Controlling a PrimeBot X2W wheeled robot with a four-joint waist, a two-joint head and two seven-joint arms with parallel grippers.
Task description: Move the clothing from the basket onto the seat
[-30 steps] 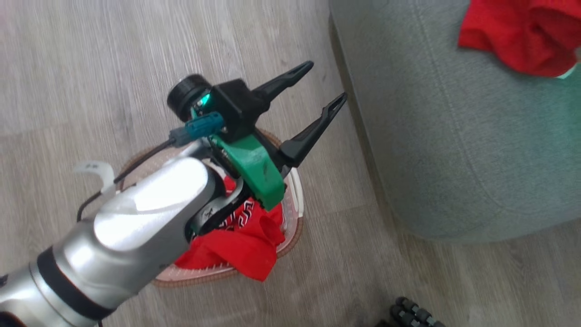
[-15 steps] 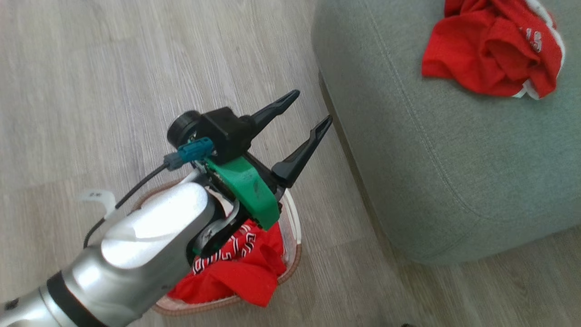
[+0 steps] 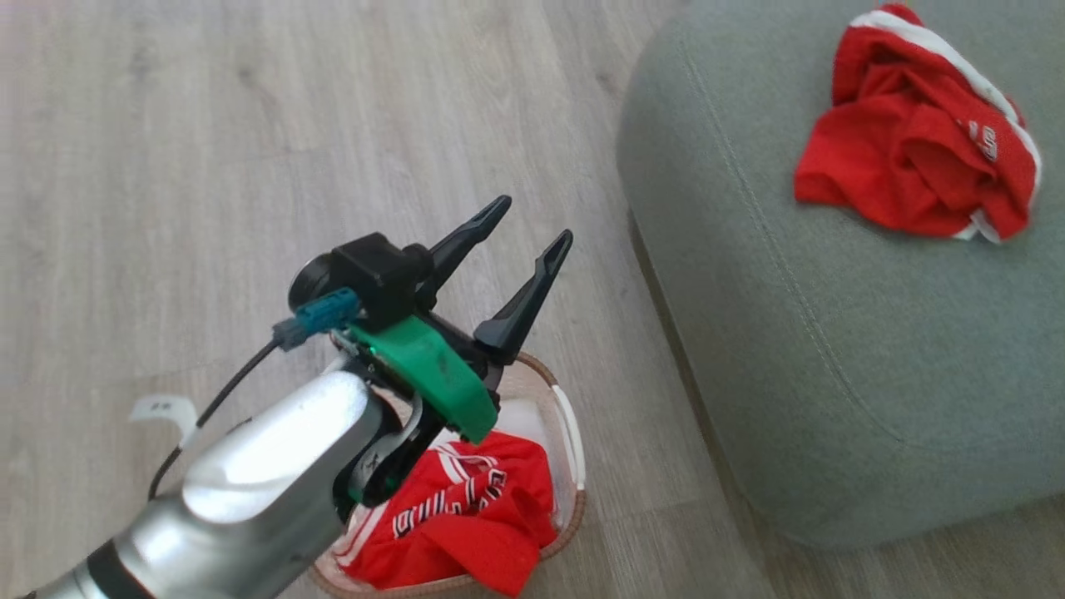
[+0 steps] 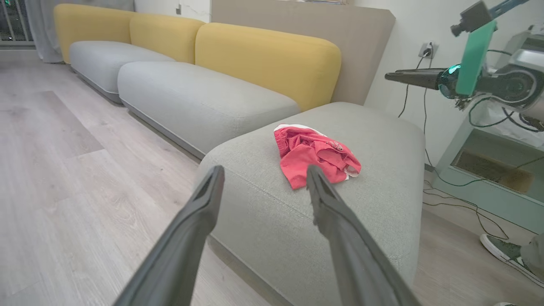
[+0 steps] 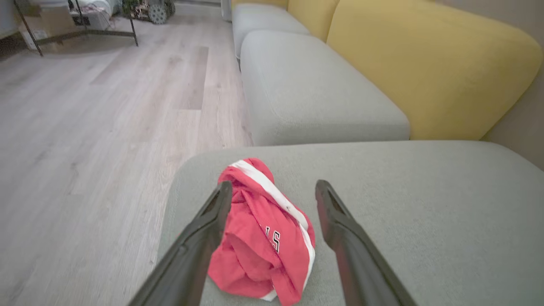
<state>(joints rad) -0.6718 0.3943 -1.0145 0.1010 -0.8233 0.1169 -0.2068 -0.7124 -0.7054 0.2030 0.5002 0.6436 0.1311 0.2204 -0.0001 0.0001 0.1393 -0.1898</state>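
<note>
Clothing [image 3: 911,166] is lying in two spots, one piece near each arm. The left end effector [image 3: 530,223] is hanging with its fingers spread wide and gripping nothing. In the head view its forearm [image 3: 266,474] is crossing over the basket [image 3: 574,433], which is standing on the wooden floor [image 3: 208,166] just beside the seat [image 3: 790,358]. Inside the basket a red jersey [image 3: 466,532] with white stripes and black-and-white lettering is bunching up against the wall. The right end effector [image 5: 274,186] is hovering over the seat, fingers likewise apart and empty, framing a second red jersey [image 5: 263,242] that is sitting crumpled on it, well apart from the basket. Beyond, yellow backrests [image 5: 425,63] are lining the sofa.
</note>
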